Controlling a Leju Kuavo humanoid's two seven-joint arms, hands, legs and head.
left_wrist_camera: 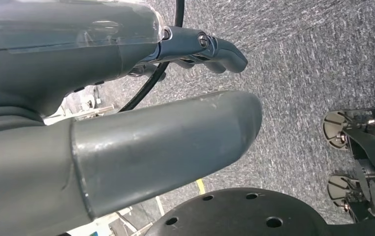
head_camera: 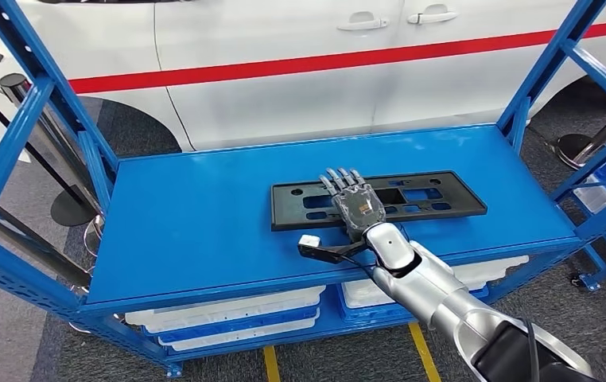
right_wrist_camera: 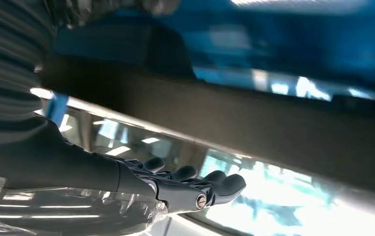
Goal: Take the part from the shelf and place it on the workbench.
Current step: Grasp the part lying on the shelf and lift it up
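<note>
A flat black rectangular part [head_camera: 435,199] with several cut-outs lies on the top board of the blue shelf [head_camera: 204,223], right of centre. My right hand [head_camera: 355,205] lies over the part's left half, palm down, fingers stretched out toward the back. It grips nothing. The right wrist view has this hand [right_wrist_camera: 77,167] with its fingers [right_wrist_camera: 220,189] straight, and the part [right_wrist_camera: 274,128] shows as a dark band close by. My left hand [left_wrist_camera: 77,64] hangs over grey carpet, its thumb [left_wrist_camera: 166,142] and fingers [left_wrist_camera: 220,49] apart, holding nothing.
A white car [head_camera: 284,72] with a red stripe stands just behind the shelf. Blue uprights [head_camera: 13,151] frame both ends. White bins [head_camera: 228,314] fill the lower level, and more bins [head_camera: 602,191] sit at the right. A yellow floor line [head_camera: 423,350] runs below.
</note>
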